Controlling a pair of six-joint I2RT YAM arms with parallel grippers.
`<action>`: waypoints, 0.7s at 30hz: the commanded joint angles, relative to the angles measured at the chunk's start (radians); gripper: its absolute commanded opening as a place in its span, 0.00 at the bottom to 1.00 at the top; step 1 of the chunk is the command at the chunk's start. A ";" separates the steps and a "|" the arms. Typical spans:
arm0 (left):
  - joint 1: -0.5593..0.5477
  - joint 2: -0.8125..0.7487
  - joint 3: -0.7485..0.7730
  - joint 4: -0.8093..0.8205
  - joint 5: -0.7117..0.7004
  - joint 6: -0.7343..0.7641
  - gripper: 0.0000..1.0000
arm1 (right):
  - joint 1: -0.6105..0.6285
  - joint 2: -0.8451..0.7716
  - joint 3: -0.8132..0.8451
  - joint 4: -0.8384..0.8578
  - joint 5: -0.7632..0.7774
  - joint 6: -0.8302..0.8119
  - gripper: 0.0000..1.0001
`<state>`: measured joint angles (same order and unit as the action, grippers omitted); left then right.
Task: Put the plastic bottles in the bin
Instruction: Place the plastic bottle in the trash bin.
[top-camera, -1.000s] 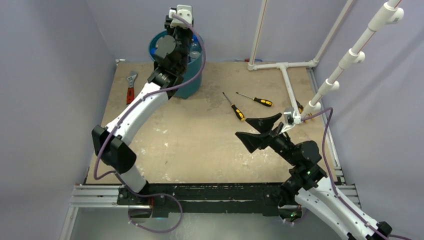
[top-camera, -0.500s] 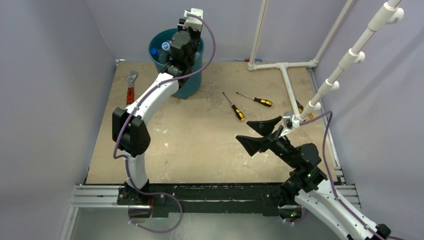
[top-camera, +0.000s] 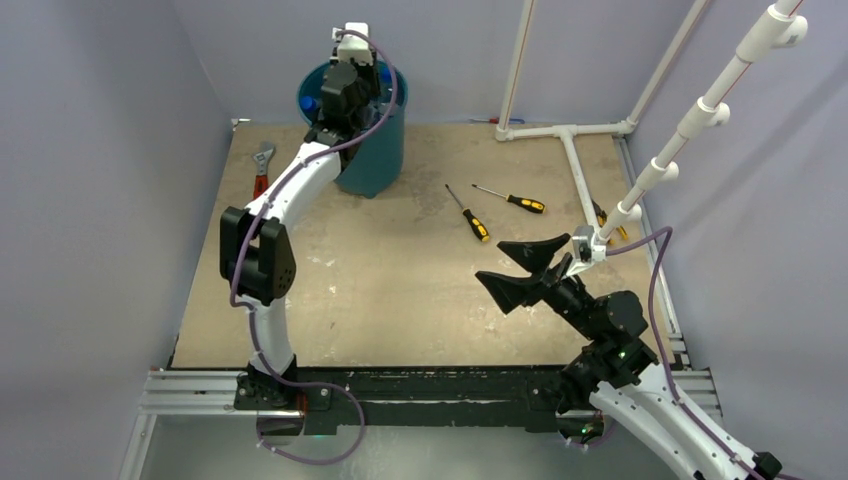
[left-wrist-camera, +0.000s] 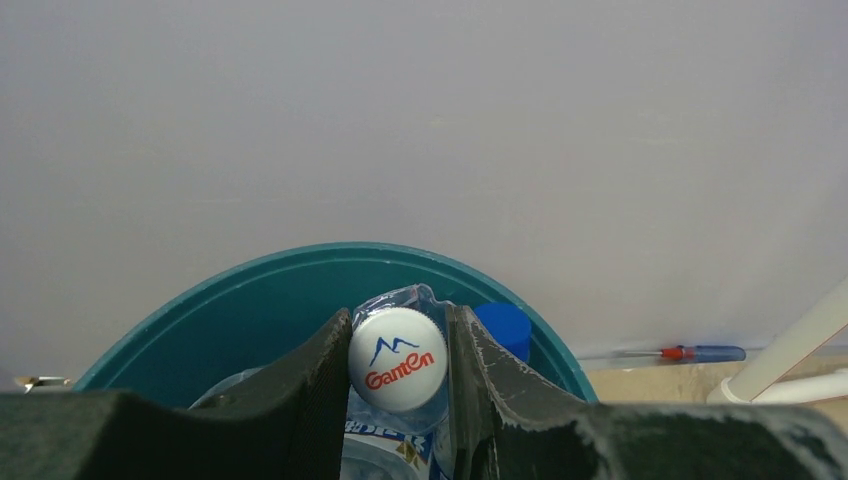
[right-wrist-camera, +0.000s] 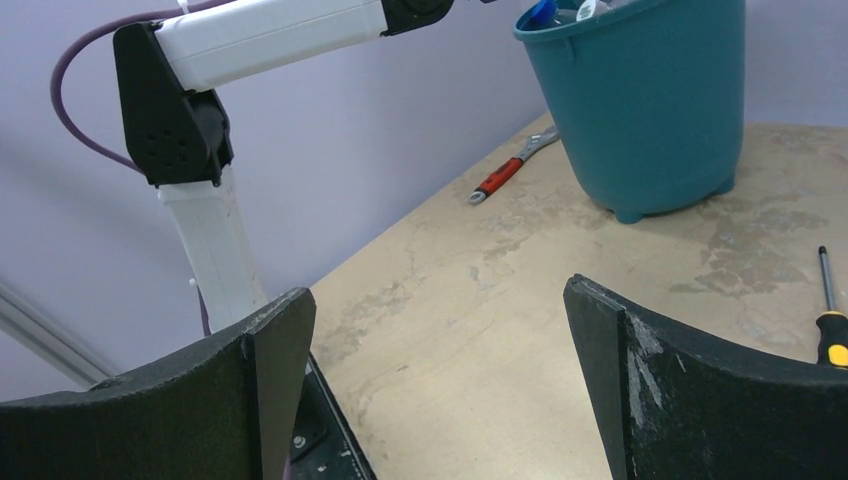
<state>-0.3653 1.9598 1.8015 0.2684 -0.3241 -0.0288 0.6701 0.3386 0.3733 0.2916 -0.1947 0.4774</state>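
Note:
In the left wrist view my left gripper (left-wrist-camera: 398, 322) is shut on a clear plastic bottle (left-wrist-camera: 397, 360) with a white cap, held over the open mouth of the teal bin (left-wrist-camera: 250, 277). Another bottle's blue cap (left-wrist-camera: 503, 326) shows inside the bin, just right of my fingers. From above, the left gripper (top-camera: 350, 82) hangs over the bin (top-camera: 378, 152) at the back left, and a blue cap (top-camera: 307, 102) shows at the rim. My right gripper (top-camera: 490, 262) stands open and empty above the table's right half.
Two yellow-and-black screwdrivers (top-camera: 468, 212) (top-camera: 512, 199) lie right of the bin. A red-handled wrench (top-camera: 262, 172) lies left of it. A white pipe frame (top-camera: 575, 150) stands at the back right. The right wrist view shows the bin (right-wrist-camera: 650, 110) and the wrench (right-wrist-camera: 510, 170) far ahead.
The left arm has folded in, its elbow moving toward the bin, and its wrist has come down over the bin's mouth. The right arm has barely moved.

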 joint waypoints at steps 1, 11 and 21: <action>0.020 -0.010 -0.022 -0.009 0.052 -0.069 0.00 | 0.009 -0.013 0.004 0.012 0.018 -0.018 0.98; 0.044 -0.003 -0.061 -0.058 0.069 -0.099 0.00 | 0.010 -0.002 0.008 0.007 0.027 -0.023 0.98; 0.054 -0.059 -0.098 -0.078 0.086 -0.100 0.04 | 0.010 0.033 0.036 -0.005 0.037 -0.032 0.98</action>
<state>-0.3275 1.9507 1.7508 0.2741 -0.2558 -0.1131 0.6739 0.3599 0.3733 0.2905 -0.1741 0.4675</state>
